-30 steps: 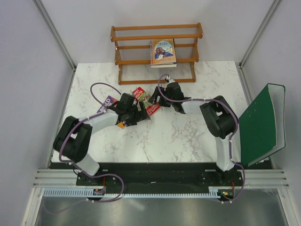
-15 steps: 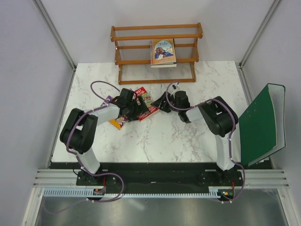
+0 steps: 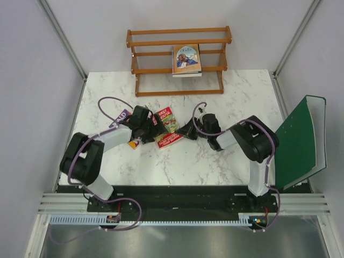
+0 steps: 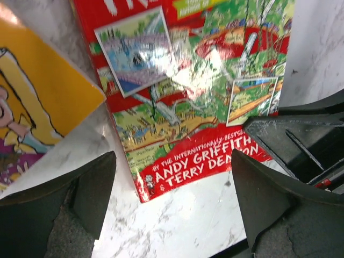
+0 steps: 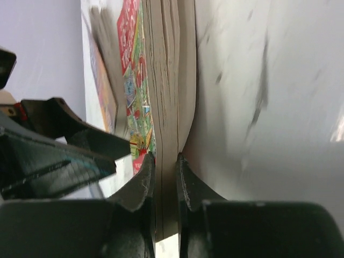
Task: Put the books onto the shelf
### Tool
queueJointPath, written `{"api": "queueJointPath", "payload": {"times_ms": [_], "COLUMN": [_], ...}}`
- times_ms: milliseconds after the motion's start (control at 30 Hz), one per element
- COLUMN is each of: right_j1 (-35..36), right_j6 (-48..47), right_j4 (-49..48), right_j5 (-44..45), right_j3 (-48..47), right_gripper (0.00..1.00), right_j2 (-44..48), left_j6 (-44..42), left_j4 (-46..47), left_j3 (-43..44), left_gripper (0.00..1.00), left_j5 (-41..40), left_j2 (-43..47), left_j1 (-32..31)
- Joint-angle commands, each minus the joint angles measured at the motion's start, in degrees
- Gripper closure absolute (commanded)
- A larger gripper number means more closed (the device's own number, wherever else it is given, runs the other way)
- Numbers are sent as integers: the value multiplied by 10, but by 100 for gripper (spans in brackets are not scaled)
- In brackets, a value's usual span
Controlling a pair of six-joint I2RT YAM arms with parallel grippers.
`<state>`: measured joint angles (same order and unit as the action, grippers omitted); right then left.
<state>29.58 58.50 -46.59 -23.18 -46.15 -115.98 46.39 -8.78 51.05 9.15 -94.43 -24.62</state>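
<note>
The red cartoon-covered book [image 3: 167, 128] lies flat on the marble table, left of centre. My right gripper [image 3: 186, 131] is shut on its right edge; the page block [image 5: 167, 97] sits pinched between both fingers in the right wrist view, gripper [image 5: 165, 161]. My left gripper [image 4: 172, 199] hovers open over the book's lower cover [image 4: 188, 91], touching nothing, gripper [image 3: 152, 130]. A purple and orange book [image 3: 123, 118] lies partly under the left arm, its corner [image 4: 37, 107] showing. The wooden shelf [image 3: 156, 41] stands at the back with one book [image 3: 186, 58] on its middle tier.
A large green binder [image 3: 298, 142] leans at the table's right edge. Grey walls close in on both sides. The two arms' wrists sit close together over the red book, the right gripper's finger [image 4: 301, 137] showing in the left wrist view.
My right gripper has swung down toward me and closed on the red book's edge. The red book has shifted nearer. The left gripper has stayed open beside it.
</note>
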Motion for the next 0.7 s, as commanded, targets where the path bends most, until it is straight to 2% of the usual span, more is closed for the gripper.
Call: {"api": "queueJointPath", "payload": {"times_ms": [0,233,400,467,667], "right_j1": [5,-10,-14,-14,-14], "right_j6": [15,22,24,34,49], "right_j4": [-11,25,66,69,72], "right_j5": [-37,-48,-50,-56,-71], "right_j3": [56,86,76,74,94], "right_gripper": [92,93,93,93,93], "right_j2": [96,220,283,294,311], "left_j6": [11,69,117,134,134], "left_j4": [10,85,188,273,393], "left_j3": [-45,-143,-205,-225,-235], "left_gripper": [6,5,5,5,6], "left_j5": [-9,24,67,78,83], "left_j2": [110,201,210,205,193], "left_j1": [-1,-1,-3,-4,-14]}}
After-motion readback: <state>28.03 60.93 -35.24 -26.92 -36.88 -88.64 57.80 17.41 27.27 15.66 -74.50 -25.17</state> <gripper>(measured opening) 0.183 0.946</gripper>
